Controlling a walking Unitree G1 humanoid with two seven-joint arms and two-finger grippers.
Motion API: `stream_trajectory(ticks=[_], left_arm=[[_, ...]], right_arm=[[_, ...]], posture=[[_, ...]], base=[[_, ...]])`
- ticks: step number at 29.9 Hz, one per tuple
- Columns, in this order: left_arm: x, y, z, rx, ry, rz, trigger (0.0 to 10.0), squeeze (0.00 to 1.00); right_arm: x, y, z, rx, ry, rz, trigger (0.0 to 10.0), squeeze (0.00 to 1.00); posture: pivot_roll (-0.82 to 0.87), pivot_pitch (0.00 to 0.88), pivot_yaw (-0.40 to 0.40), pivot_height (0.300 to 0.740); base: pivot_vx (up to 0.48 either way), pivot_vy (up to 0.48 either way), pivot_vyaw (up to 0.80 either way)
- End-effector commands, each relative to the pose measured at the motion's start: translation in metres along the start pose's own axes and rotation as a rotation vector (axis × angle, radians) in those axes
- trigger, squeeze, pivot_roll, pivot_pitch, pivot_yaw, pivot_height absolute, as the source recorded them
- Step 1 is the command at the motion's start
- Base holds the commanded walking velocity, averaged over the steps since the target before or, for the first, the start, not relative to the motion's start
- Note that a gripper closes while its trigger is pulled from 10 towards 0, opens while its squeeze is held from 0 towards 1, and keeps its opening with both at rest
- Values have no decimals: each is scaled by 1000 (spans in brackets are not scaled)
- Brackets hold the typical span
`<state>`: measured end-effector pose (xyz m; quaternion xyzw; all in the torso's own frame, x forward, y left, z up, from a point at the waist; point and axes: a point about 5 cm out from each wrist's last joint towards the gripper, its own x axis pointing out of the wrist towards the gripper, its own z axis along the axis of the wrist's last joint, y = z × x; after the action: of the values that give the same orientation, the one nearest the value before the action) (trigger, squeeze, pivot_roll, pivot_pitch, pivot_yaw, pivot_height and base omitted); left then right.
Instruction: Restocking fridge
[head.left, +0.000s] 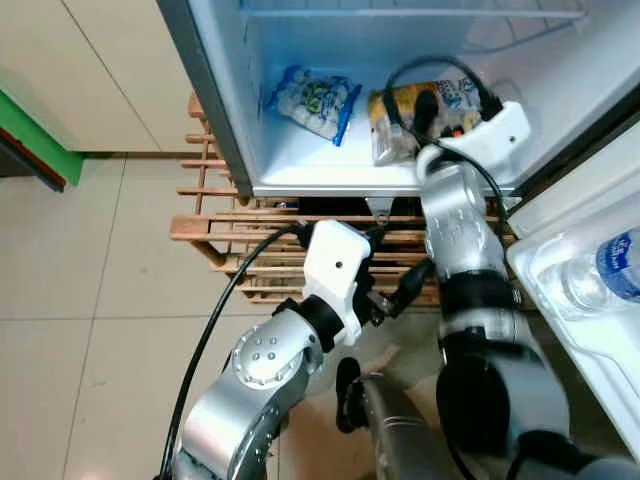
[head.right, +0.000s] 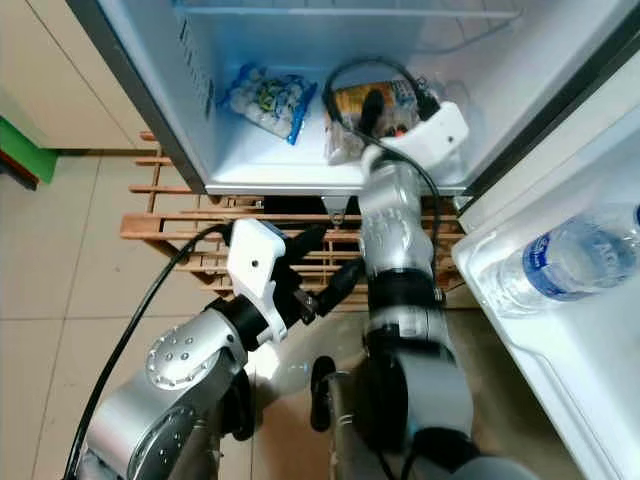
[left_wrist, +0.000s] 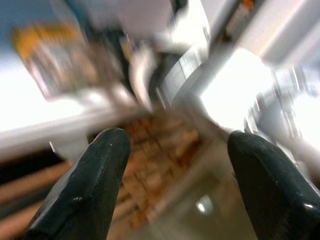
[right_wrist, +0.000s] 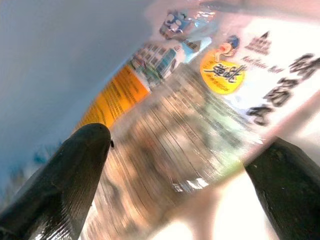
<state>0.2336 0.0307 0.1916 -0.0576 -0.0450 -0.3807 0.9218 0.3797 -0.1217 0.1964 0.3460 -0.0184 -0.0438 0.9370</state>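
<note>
The fridge stands open, and on its white bottom shelf (head.left: 300, 170) lie two packets. A blue and white packet of pale round pieces (head.left: 312, 100) leans at the back left. A clear packet with yellow and orange print (head.left: 392, 125) lies to its right, large in the right wrist view (right_wrist: 200, 115). My right gripper (head.left: 440, 115) is inside the fridge right at this packet. Its fingers (right_wrist: 75, 170) are open wide, with the packet ahead of them. My left gripper (head.left: 395, 262) hangs open below the shelf, in front of the wooden rack, and holds nothing (left_wrist: 180, 185).
A water bottle (head.right: 565, 262) lies in the door shelf (head.right: 500, 320) at the right. A wooden slatted rack (head.left: 215, 225) sits under the fridge. The fridge's grey side wall (head.left: 205, 90) runs down the left, with tiled floor (head.left: 100, 300) beyond.
</note>
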Motion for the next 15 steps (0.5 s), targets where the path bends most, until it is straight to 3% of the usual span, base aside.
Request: stream_trajectory(ticks=[1,3,4,6,8,9,11,12,13,14,15], left_arm=[[0,-2,-2,-12,-9,-16,10000,0],[3,2,-2,1,-17,-18,10000,0],[3,2,-2,1,-17,-18,10000,0],[6,7,-4,11,-23,-13,10000,0],[7,9,-5,17,-22,-7,10000,0],[6,18,-7,29,-21,41,10000,0],[3,25,-7,19,-26,92,10000,0],[0,34,-8,6,-29,144,10000,0],[-4,41,-9,-5,-29,185,10000,0],[-12,48,-9,-27,-36,227,10000,0],[-20,56,-8,-53,-52,268,10000,0]], right_arm=[[-4,-1,-4,-60,18,5,10000,1000],[-17,-10,2,-221,-20,54,10000,1000],[-17,-10,2,-221,-20,54,10000,1000],[-33,-9,5,-355,-34,118,10000,1000],[-38,-8,4,-381,-29,137,10000,1000],[-52,-4,4,-515,-63,222,10000,1000],[-59,-3,3,-564,-75,253,10000,1000],[-64,-2,2,-614,-89,280,10000,773],[-69,-3,1,-650,-105,303,10000,773],[-75,-7,1,-663,-115,302,10000,0],[-83,-12,2,-700,-135,324,10000,0]], posture=[[-7,247,-67,736],[-20,219,-73,736],[-20,219,-73,736],[-39,179,-75,736],[-42,173,-75,736],[-54,149,-75,736],[-60,137,-74,736],[-66,119,-71,736],[-67,113,-69,736],[-70,103,-66,736],[-70,85,-61,736]], base=[[0,0,0],[0,0,0],[0,0,0],[0,0,0],[0,0,0],[0,0,0],[0,0,0],[0,0,0],[0,0,0],[0,0,0],[0,0,0]])
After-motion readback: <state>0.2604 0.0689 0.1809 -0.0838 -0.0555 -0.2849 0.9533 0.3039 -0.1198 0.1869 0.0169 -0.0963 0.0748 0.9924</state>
